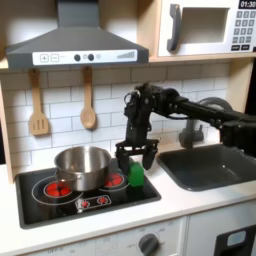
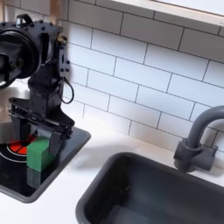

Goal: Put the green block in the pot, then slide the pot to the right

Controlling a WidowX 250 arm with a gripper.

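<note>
The block (image 1: 136, 175) stands upright on the stove's (image 1: 40, 213) right side, beside the pot (image 1: 82, 166) and apart from it, on the first exterior view's right. The gripper (image 1: 136, 156) hangs around the block's top, jaws spread wide, holding nothing. Come straight down, centred — close low on its sides — then lift clear of the pot's rim.

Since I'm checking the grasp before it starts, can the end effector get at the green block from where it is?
Probably yes. The end effector hangs open around the top of the green block, which stands on the stove beside the pot, with nothing between them.
</note>
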